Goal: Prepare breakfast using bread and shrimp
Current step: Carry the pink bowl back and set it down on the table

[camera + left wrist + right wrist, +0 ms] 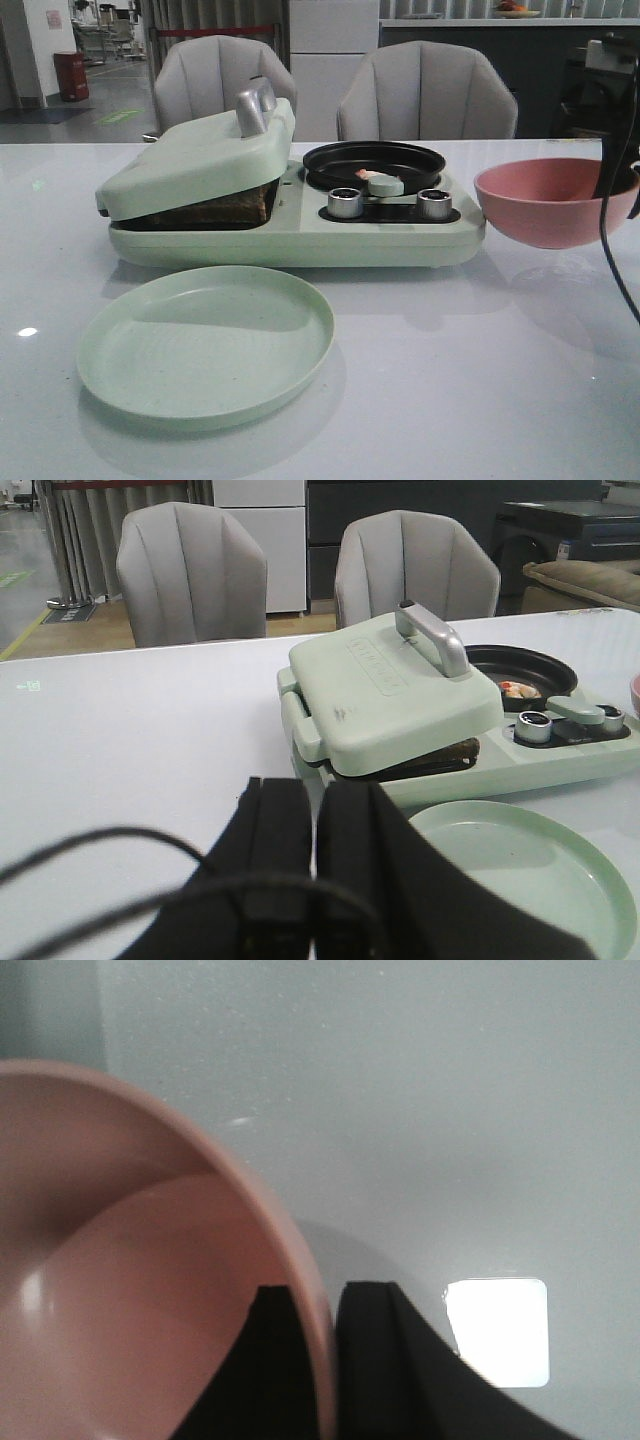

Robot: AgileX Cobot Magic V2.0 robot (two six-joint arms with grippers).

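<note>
The bread (225, 208) shows only as a dark brown crust edge under the tilted lid (195, 160) of the pale green breakfast maker (300, 240), mid-table. The shrimp (367, 174), a tiny pink-orange morsel, lies in the black pan (374, 160). The left end effector (315, 850) is clenched on nothing. The right end effector (325, 1360) grips the pink bowl (150, 1290) by its rim, toward the table's right edge.

One breakfast maker (300, 235) (two knobs (345, 203)), one green plate (205, 345), one pink bowl (550, 200), two chairs (222, 82).
</note>
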